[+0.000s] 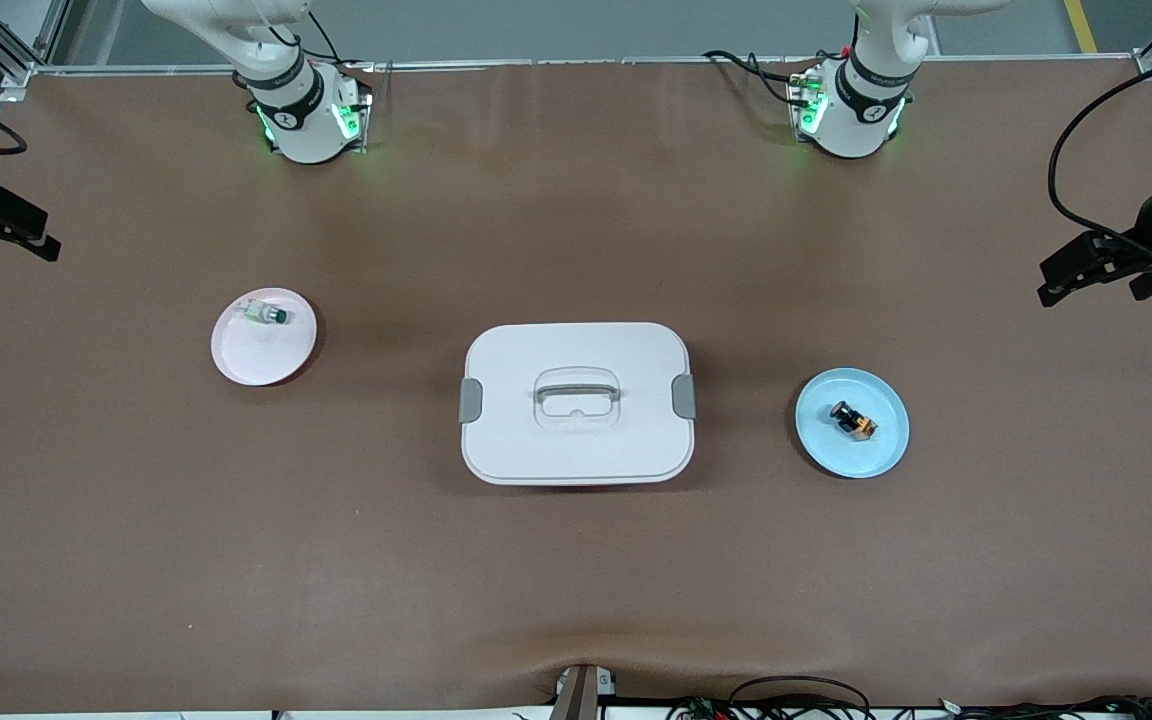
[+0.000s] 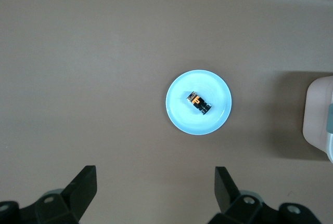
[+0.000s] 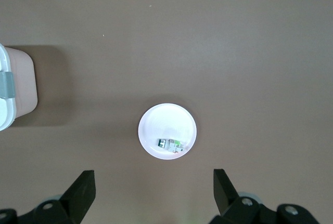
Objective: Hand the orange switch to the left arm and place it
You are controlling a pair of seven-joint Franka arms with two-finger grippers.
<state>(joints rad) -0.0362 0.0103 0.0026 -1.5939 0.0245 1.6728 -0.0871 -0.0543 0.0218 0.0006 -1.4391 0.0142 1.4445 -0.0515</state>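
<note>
- Box (image 1: 576,420) sits mid-table, lid clipped on, nearest the front camera of the main things, between the two plates.
- Switch (image 1: 854,420) lies on its side on the blue plate (image 1: 881,455), toward the left arm's end. It looks light, rigid and small; the round cap would likely roll or slip, so pinch the squarish orange-and-black body across its flat sides.
- Pink plate (image 1: 236,365), toward the right arm's end, holds a green-capped part (image 1: 266,314).
- Left gripper (image 2: 156,193) hangs high over the blue plate, fingers spread wide, holding nothing.
- Right gripper (image 3: 154,193) hangs over the pink plate, likewise spread and bare.
</note>
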